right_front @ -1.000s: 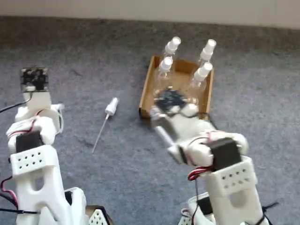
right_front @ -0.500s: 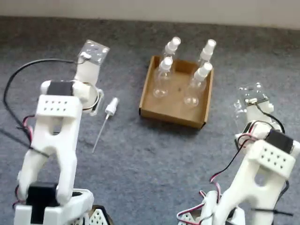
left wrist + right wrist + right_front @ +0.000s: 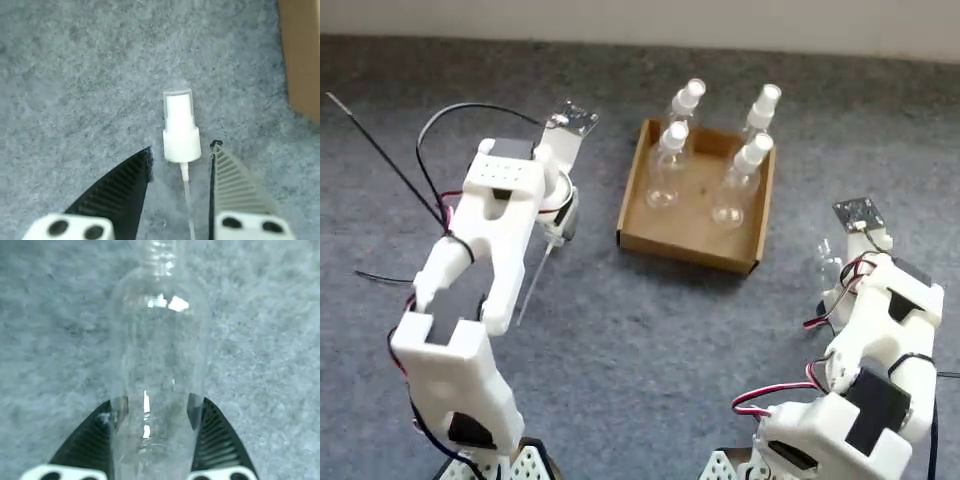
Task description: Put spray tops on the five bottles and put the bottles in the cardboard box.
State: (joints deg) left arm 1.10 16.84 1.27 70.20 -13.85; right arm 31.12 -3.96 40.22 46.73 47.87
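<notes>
The grey desk (image 3: 650,330) carries everything. On it stands the cardboard box (image 3: 685,248), open side up so bottles can drop straight in. Four capped bottles (image 3: 665,175) stand upright inside it, two by two. That leaves one to finish, by my reckoning.

That one is the bare bottle (image 3: 157,350), well to the side of the box. My right claw (image 3: 154,405) has closed on its lower body, one jaw pressed to each side. The open neck points away from me, and I take it I hold it that way so the neck is free to take a top.

The last spray top (image 3: 181,127) lies flat on the desk on the box's other side, its thin tube trailing back toward me. My left claw (image 3: 181,148) is part open and straddles it just behind the collar. Neither jaw touches it yet, so it is placed for a pinch across the collar.

My left arm (image 3: 490,230) stretches forward and bends down over the top. My right arm (image 3: 880,330) is folded closer in, wrist tipped down to the bottle.
</notes>
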